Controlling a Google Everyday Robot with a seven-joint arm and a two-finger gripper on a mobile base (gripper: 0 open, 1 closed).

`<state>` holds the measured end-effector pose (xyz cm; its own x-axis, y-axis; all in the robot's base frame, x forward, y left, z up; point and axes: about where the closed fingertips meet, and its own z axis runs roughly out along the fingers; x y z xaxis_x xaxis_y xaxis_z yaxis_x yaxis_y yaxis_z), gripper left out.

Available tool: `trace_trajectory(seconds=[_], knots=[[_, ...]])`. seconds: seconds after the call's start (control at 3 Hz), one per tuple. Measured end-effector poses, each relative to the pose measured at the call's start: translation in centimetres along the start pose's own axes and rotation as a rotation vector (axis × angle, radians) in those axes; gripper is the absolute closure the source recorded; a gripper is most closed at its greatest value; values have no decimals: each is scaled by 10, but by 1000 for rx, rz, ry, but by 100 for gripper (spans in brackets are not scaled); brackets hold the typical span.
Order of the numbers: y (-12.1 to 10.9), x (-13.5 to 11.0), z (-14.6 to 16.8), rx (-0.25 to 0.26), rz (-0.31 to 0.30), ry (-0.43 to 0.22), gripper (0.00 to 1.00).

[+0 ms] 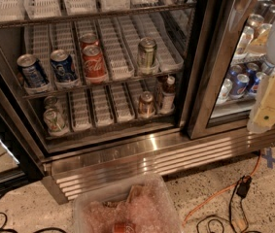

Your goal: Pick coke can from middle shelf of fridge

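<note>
The fridge [151, 155] stands with its left door open. On the middle shelf [121, 57], a red coke can [94, 62] stands at the front of a white lane, with a second red can [88, 39] right behind it. Two blue Pepsi cans [63, 66] stand to its left and a green-gold can [147, 53] to its right. My gripper [269, 107] shows as a pale cream part at the far right edge, in front of the closed right door, well away from the coke can.
The lower shelf holds cans [54, 120] and a dark bottle [167, 93]. A black door post [210, 67] separates the open bay from the closed glass door [241, 76]. A clear plastic bin [127, 208] sits on the floor below. An orange cable [214, 195] lies at the right.
</note>
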<state>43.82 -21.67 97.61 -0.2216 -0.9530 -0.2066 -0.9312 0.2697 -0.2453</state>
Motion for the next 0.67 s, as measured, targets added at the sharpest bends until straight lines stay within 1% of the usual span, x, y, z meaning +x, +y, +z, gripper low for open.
trace_trajectory(seconds=[0.33, 0.67], knots=[[-2, -1, 3, 13, 7, -1, 0], [-3, -7, 35, 17, 8, -9, 0]])
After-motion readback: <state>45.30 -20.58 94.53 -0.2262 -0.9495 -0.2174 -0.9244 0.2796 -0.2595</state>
